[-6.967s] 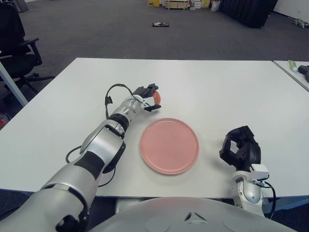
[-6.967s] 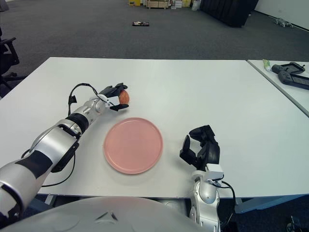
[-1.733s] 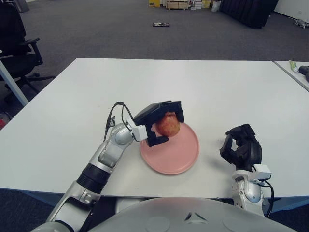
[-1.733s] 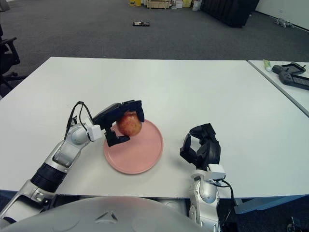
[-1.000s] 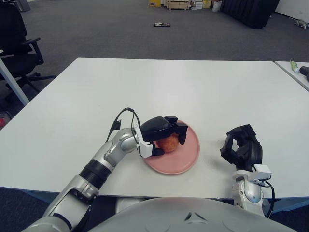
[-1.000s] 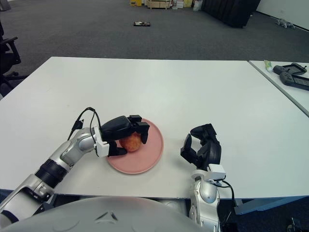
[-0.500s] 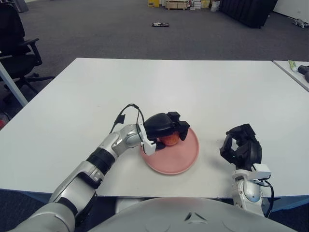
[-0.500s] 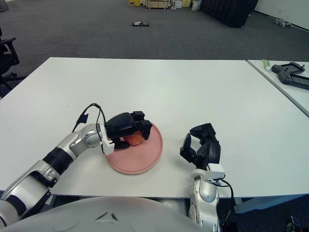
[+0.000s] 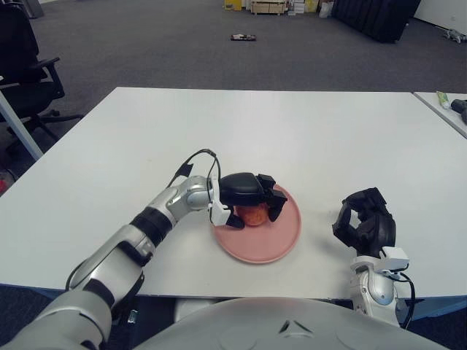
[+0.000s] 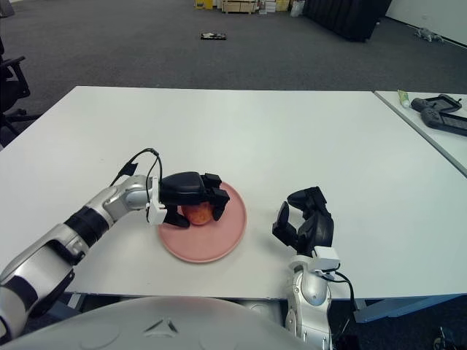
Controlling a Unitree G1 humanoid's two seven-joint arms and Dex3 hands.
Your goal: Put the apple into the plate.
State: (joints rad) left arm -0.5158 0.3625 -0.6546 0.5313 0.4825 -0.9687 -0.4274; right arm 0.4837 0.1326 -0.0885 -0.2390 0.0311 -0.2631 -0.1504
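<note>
A red apple (image 9: 253, 215) rests on the pink plate (image 9: 271, 237) near the middle of the white table. My left hand (image 9: 252, 198) covers the apple from above, its black fingers curled down around it; the apple also shows under the fingers in the right eye view (image 10: 197, 214). Only the upper part of the apple is hidden by the hand. My right hand (image 9: 364, 222) sits parked at the table's front right, fingers curled and holding nothing.
The white table (image 9: 328, 131) stretches far back and to both sides. A second table (image 10: 430, 120) at the right holds a dark device and a small tube. An office chair (image 9: 22, 65) stands at the far left.
My left hand has lowered the apple onto the plate and its wrist has swung right and flattened over it. The right hand has not moved.
</note>
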